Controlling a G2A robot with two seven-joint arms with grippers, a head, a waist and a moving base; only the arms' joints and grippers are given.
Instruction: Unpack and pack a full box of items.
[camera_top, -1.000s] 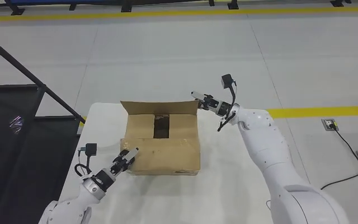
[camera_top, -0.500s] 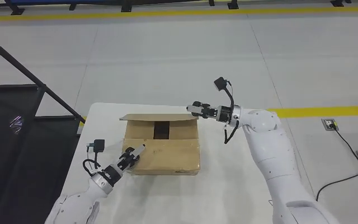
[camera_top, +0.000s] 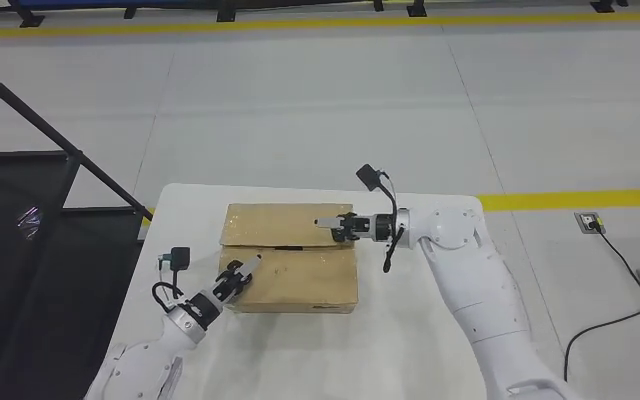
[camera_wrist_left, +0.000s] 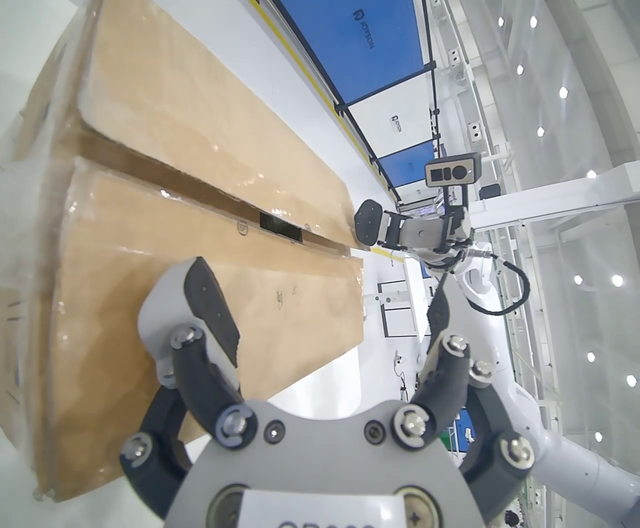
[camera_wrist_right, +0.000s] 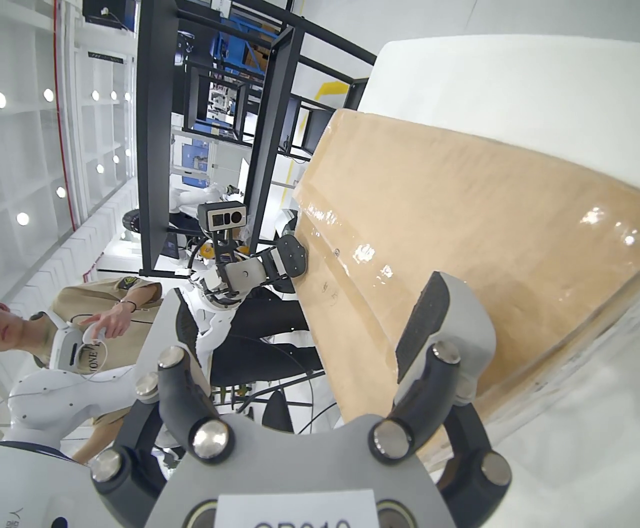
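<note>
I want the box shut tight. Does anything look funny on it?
Yes. The box isn't quite shut. Its two top flaps don't meet, and in the left wrist view a dark slit shows along the seam between them. Nothing else stands out.

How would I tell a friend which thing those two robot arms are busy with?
Look at the white table in front of the robot. On its middle sits a brown cardboard box, flaps folded down with a dark seam across the top, the left gripper and right gripper at opposite sides.
</note>
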